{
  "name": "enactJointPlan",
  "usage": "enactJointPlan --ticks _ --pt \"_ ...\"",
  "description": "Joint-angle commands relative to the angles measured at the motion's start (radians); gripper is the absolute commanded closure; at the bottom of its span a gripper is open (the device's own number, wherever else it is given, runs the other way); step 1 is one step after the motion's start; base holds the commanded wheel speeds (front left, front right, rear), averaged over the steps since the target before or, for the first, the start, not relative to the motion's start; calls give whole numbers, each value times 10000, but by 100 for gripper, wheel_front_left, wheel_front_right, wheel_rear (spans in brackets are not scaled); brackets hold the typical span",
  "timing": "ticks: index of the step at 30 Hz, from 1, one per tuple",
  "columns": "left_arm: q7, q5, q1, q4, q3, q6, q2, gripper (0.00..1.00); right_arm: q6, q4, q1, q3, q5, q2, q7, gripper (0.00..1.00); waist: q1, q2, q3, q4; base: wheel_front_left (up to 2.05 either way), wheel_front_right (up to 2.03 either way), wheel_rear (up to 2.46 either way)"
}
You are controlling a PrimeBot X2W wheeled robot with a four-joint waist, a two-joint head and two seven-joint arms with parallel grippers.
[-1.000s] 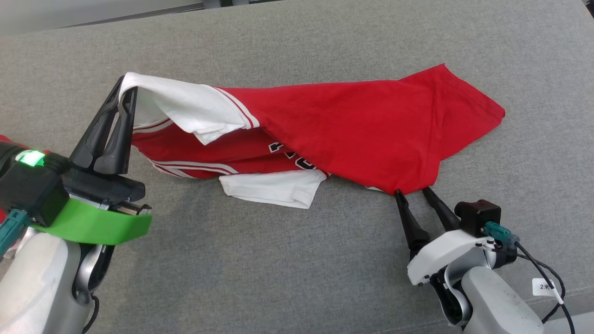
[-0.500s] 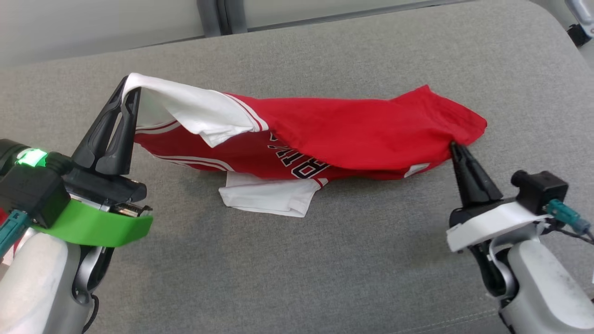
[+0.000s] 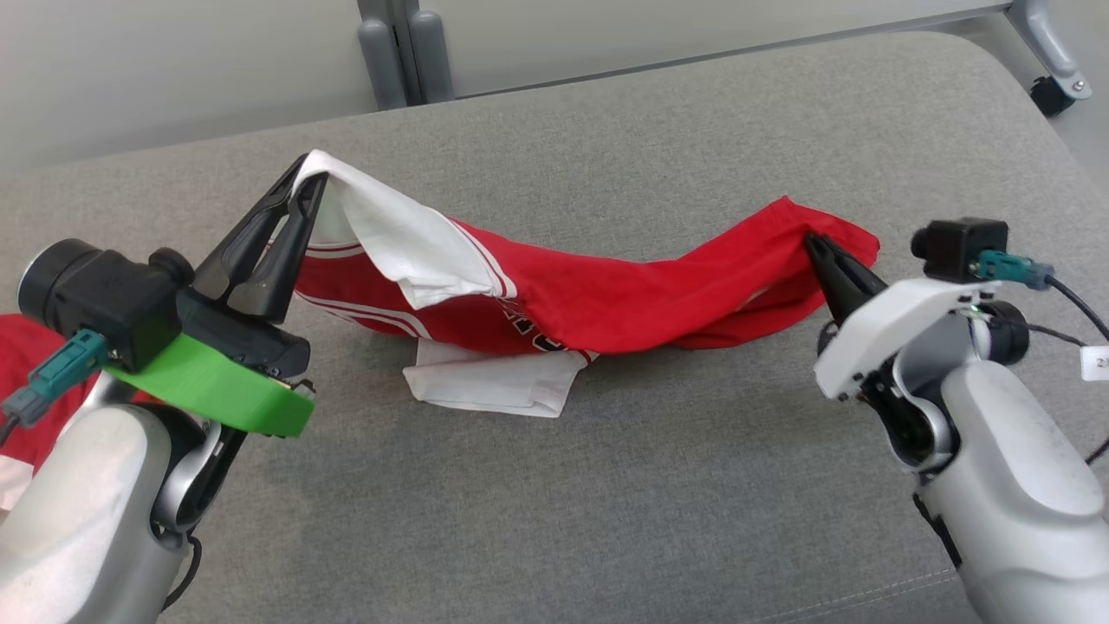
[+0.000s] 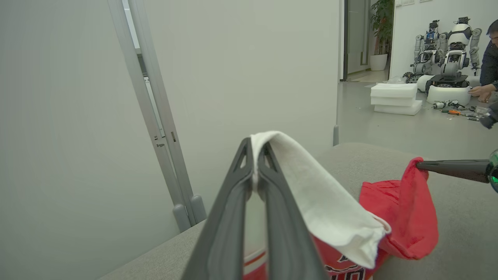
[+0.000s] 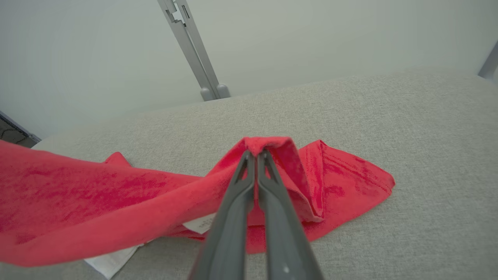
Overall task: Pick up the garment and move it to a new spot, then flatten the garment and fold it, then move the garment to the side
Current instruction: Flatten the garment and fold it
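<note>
The garment (image 3: 624, 290) is a red jersey with white sleeves and dark lettering, strung between my two grippers above the grey cushion. My left gripper (image 3: 308, 173) is shut on a white sleeve (image 4: 311, 186) at the jersey's left end. At the right end my right gripper (image 3: 813, 243) is shut on a pinch of the red hem (image 5: 264, 144). The jersey's middle sags onto the cushion, and the other white sleeve (image 3: 489, 386) lies flat under it. In the left wrist view the right gripper's fingers (image 4: 451, 169) hold the red cloth (image 4: 404, 217).
The grey cushioned surface (image 3: 606, 503) stretches all around. Another red and white cloth (image 3: 22, 381) lies at the far left edge. Metal posts (image 3: 403, 56) stand behind the cushion, a caster (image 3: 1053, 91) at the back right. Far off, a person's arm (image 4: 486, 74) and parked robots (image 4: 447, 50).
My right gripper has shut on the red hem and lifted it up and to the right. The left gripper, still holding the sleeve, rose. The head camera tilted up.
</note>
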Motion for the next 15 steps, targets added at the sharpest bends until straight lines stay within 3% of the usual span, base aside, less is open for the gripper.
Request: enactJointPlan --ticks 1,2,3,7,15 --pt "-53 16 -239 140 -13 -46 -34 100 -1 415 -453 132 -151 190 -364 100 0 0 240 66 0 0 0" --pt "-148 1 -297 271 -12 -49 -87 100 -1 793 -721 298 -265 376 -707 62 0 0 341 118 0 0 0" --pt "-204 18 -348 385 -23 -42 -104 100 -1 1074 -909 382 -315 515 -1039 0 0 0 420 165 0 0 0" --pt "-508 87 -543 1013 10 -33 -178 100 -4 1940 -1354 951 -183 715 -1978 0 0 0 731 363 0 0 0" --pt "-1018 27 -323 1738 151 -17 -171 100 -4 1822 -779 1715 409 -117 -2536 0 0 0 1191 504 0 0 0"
